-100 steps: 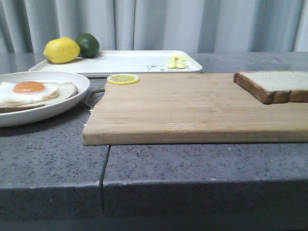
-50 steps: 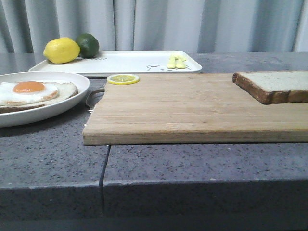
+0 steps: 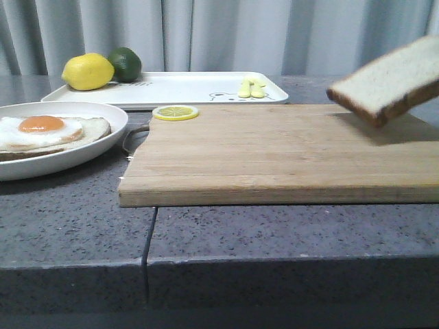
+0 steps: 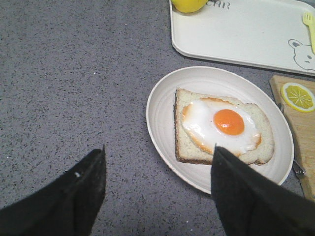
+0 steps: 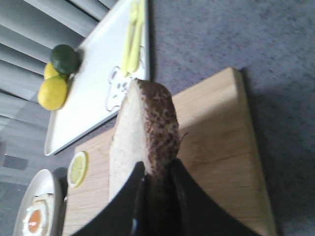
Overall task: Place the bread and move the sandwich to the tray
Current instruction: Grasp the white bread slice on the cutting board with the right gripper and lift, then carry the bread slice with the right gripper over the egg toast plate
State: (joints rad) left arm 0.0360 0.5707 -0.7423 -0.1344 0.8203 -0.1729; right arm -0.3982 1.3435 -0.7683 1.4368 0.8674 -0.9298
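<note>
- Bread [image 3: 391,79]: thick square slice, pale crumb, dark crust; lifted clear of the cutting board [image 3: 274,154], tilted, over its far right corner. Judged light, soft and compressible; best taken at the crust edge with light pressure, since a hard pinch would dent it.
- Right hand [image 5: 156,184]: fingers pressed onto the crust edge of the bread, pinching it; the slice stands edge-on between them.
- Sandwich [image 4: 221,125]: one bread slice with fried egg, lying flat on a round white plate [image 4: 162,105] on the desk [image 3: 75,226], left of the board. The egg looks slippery and liable to slide; judged safer to carry by the stiff plate rim, kept level.
- Left hand [image 4: 157,189]: fingers spread wide, empty, hovering above the plate's near rim.
- Tray [image 3: 185,88]: white, at the back of the desk; carries a lemon [image 3: 88,71], a lime [image 3: 125,63] and yellow cutlery [image 3: 251,87]. Middle area bare.
- Lemon slice [image 3: 175,112]: on the board's far left corner.
</note>
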